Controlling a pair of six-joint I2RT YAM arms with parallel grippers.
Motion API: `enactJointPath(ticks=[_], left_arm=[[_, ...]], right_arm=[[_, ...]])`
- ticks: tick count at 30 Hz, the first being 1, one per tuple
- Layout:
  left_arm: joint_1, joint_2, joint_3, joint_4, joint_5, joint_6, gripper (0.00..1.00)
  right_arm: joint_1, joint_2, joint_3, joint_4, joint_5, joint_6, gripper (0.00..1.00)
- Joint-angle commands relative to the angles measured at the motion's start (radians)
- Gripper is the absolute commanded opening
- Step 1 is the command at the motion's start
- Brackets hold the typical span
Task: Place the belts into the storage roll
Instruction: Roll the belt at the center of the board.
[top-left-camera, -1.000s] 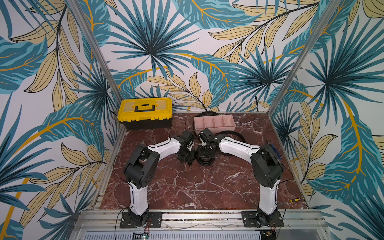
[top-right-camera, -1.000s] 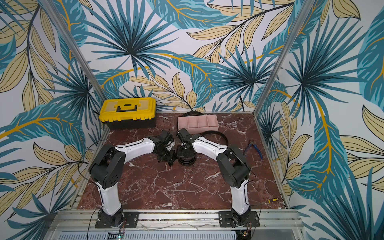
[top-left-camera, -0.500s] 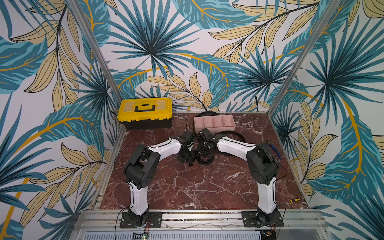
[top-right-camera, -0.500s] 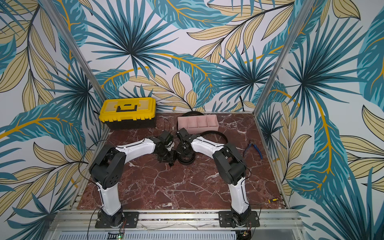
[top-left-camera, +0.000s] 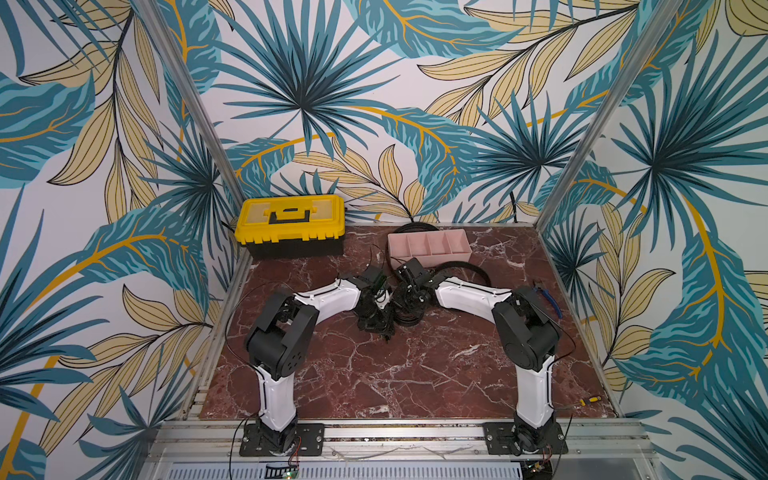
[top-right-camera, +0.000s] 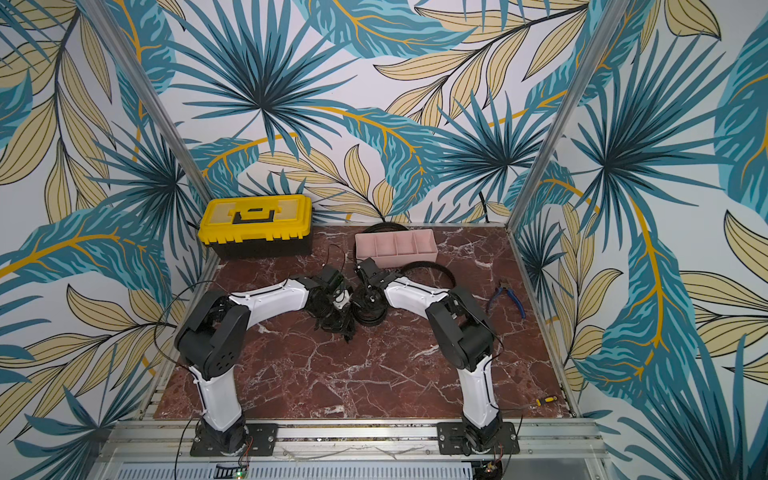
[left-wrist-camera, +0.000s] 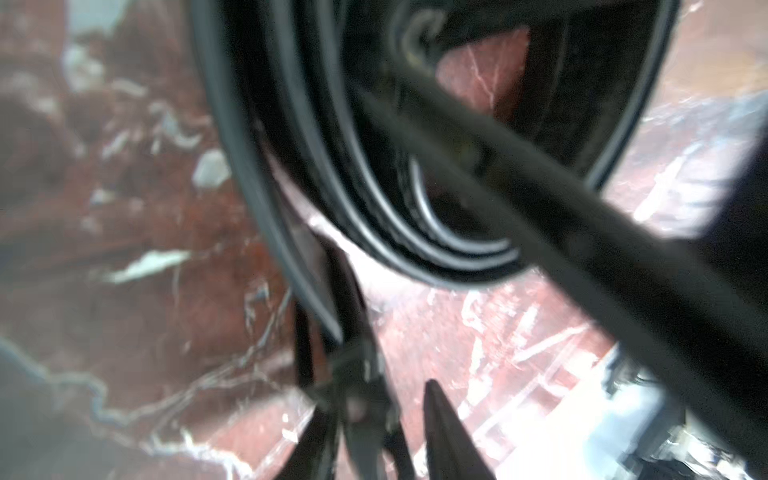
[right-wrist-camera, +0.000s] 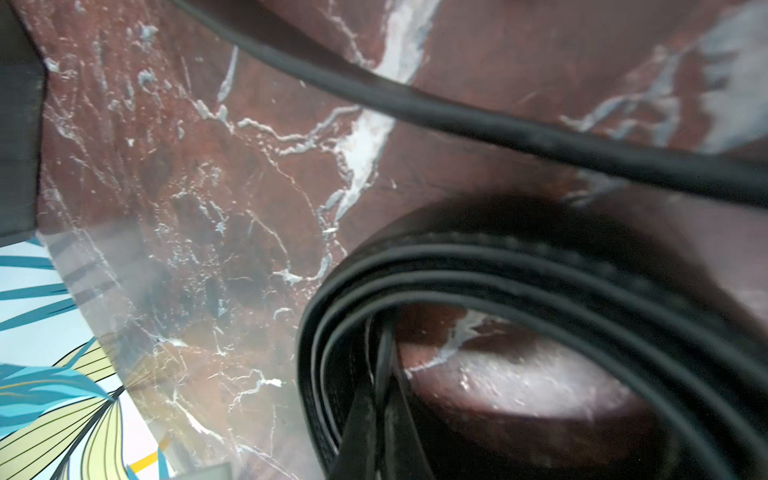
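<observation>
One belt (top-left-camera: 409, 316) (top-right-camera: 370, 313) stands as a tight black coil mid-table between both arms. My right gripper (right-wrist-camera: 380, 374) (top-left-camera: 409, 301) reaches into the coil from above and is shut on its inner turns (right-wrist-camera: 332, 332). My left gripper (left-wrist-camera: 399, 399) (top-left-camera: 380, 322) sits just left of the coil, jaws apart; the coil's loose outer end (left-wrist-camera: 307, 291) runs down to one finger (left-wrist-camera: 357, 415). A second belt (top-left-camera: 467, 268) (top-right-camera: 432, 268) loops loosely around the storage roll (top-left-camera: 430, 249) (top-right-camera: 395, 249), a pink four-compartment tray at the back with nothing in it.
A yellow-and-black toolbox (top-left-camera: 291, 224) (top-right-camera: 255, 224) stands at the back left. Blue-handled pliers (top-left-camera: 548, 297) (top-right-camera: 511, 301) lie near the right wall. A small screwdriver (top-left-camera: 590, 400) (top-right-camera: 544, 401) lies at the front right corner. Thin cables trail from both arms.
My left gripper's jaws have parted beside the coil. The right arm's elbow has swung slightly, its gripper still in the coil.
</observation>
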Motion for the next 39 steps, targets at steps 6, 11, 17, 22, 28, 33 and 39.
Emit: enactJointPath(ticks=[6, 11, 17, 22, 28, 33, 39], left_arm=[[0.053, -0.062, -0.014, -0.007, 0.120, 0.033, 0.43], [0.154, -0.163, 0.037, -0.064, 0.121, 0.045, 0.45], [0.241, -0.058, 0.179, -0.085, 0.017, 0.142, 0.46], [0.241, 0.167, 0.367, -0.085, 0.050, 0.206, 0.43], [0.227, 0.347, 0.551, -0.076, 0.234, 0.240, 0.41], [0.193, 0.408, 0.607, -0.068, 0.302, 0.277, 0.40], [0.189, 0.424, 0.603, -0.059, 0.329, 0.258, 0.39]], right_arm=[[-0.005, 0.080, -0.054, 0.005, -0.024, -0.025, 0.00], [-0.007, 0.092, -0.047, 0.002, -0.032, -0.041, 0.00], [-0.007, 0.091, -0.053, 0.002, -0.035, -0.045, 0.00], [-0.007, 0.094, -0.054, 0.008, -0.035, -0.041, 0.00], [-0.010, 0.106, -0.048, 0.014, -0.036, -0.035, 0.00], [-0.013, 0.115, -0.045, 0.015, -0.038, -0.028, 0.00], [-0.016, 0.120, -0.042, 0.015, -0.038, -0.031, 0.00]])
